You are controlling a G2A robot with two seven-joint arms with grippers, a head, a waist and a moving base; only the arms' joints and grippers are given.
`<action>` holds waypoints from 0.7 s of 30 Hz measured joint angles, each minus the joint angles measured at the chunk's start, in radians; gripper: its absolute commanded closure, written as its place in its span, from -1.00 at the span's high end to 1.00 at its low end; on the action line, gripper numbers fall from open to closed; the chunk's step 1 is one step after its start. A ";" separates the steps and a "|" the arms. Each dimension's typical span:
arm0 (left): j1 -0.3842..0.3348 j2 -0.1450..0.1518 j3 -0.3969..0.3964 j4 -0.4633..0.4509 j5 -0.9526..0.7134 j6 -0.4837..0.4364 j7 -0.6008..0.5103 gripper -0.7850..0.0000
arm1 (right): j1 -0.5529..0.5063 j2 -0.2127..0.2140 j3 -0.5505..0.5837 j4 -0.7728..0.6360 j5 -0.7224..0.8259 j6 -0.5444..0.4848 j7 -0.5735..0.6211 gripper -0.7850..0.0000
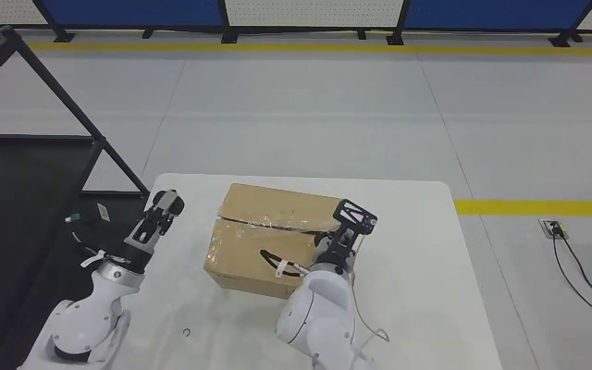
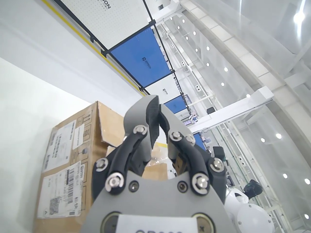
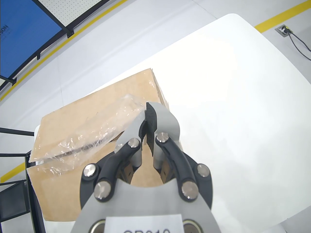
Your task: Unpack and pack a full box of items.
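Note:
A brown cardboard box [image 1: 273,236] lies on the white table [image 1: 416,287], its top flaps closed along a middle seam. In the right wrist view a strip of clear tape [image 3: 97,129] is lifted off the box [image 3: 73,112] and runs up to my right gripper [image 3: 148,112], whose fingertips are shut on its end. From above, that gripper [image 1: 356,219] hangs over the box's right end. My left gripper [image 1: 166,205] is slightly open with nothing in it, raised left of the box and apart from it. Its tips [image 2: 156,112] point past the labelled side of the box [image 2: 70,151].
A black metal frame [image 1: 55,120] stands off the table's left side. The table is bare to the right of the box and in front of it, apart from a small ring [image 1: 186,332]. A floor socket with a cable [image 1: 552,228] lies at the right.

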 measured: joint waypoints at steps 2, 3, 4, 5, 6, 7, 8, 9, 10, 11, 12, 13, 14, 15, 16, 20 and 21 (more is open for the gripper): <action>0.000 -0.001 0.003 -0.008 0.038 0.006 0.008 1.00 | -0.004 -0.001 0.006 -0.001 0.025 0.000 -0.011 -1.00; -0.002 -0.003 0.008 -0.010 0.056 0.011 0.015 1.00 | -0.006 -0.002 0.008 0.001 0.039 0.000 -0.017 -1.00; -0.004 -0.004 0.012 -0.010 0.064 0.015 0.020 1.00 | -0.007 -0.003 0.007 0.003 0.049 0.000 -0.020 -1.00; -0.008 -0.006 0.015 -0.009 0.068 0.020 0.024 1.00 | -0.009 -0.004 0.005 0.006 0.058 0.000 -0.022 -1.00; -0.013 -0.007 0.018 -0.007 0.071 0.028 0.029 1.00 | -0.010 -0.005 0.002 0.008 0.068 0.000 -0.025 -1.00; -0.017 -0.008 0.020 -0.006 0.073 0.032 0.029 1.00 | -0.012 -0.005 0.000 0.009 0.074 0.000 -0.028 -1.00; -0.021 -0.009 0.021 -0.003 0.080 0.035 0.027 1.00 | -0.014 -0.006 0.001 0.009 0.080 0.000 -0.033 -1.00; -0.025 -0.010 0.024 0.000 0.093 0.038 0.022 1.00 | -0.017 -0.007 0.003 0.008 0.089 0.000 -0.040 -1.00; -0.028 -0.010 0.026 0.001 0.104 0.040 0.017 1.00 | -0.019 -0.008 0.005 0.007 0.096 0.000 -0.048 -1.00; -0.030 -0.011 0.028 0.002 0.115 0.039 0.013 1.00 | -0.020 -0.010 0.007 0.006 0.105 0.000 -0.059 -1.00; -0.032 -0.011 0.031 0.002 0.128 0.036 0.010 1.00 | -0.022 -0.012 0.010 0.006 0.118 0.000 -0.074 -1.00; -0.033 -0.012 0.033 0.002 0.137 0.033 0.008 1.00 | -0.024 -0.013 0.012 0.006 0.130 0.000 -0.087 -1.00; -0.033 -0.013 0.034 0.001 0.144 0.029 0.005 1.00 | -0.025 -0.014 0.015 0.007 0.143 0.000 -0.099 -1.00; -0.034 -0.013 0.035 -0.001 0.150 0.023 0.003 1.00 | -0.025 -0.016 0.020 0.010 0.161 0.000 -0.114 -1.00; -0.034 -0.014 0.035 -0.002 0.154 0.017 0.003 1.00 | -0.024 -0.017 0.023 0.013 0.176 0.000 -0.124 -1.00; -0.033 -0.017 0.033 -0.006 0.167 -0.009 0.016 1.00 | -0.012 -0.021 0.024 0.038 0.234 0.000 -0.162 -1.00; -0.033 -0.017 0.033 -0.005 0.167 -0.009 0.016 1.00 | -0.008 -0.022 0.019 0.043 0.241 0.000 -0.168 -1.00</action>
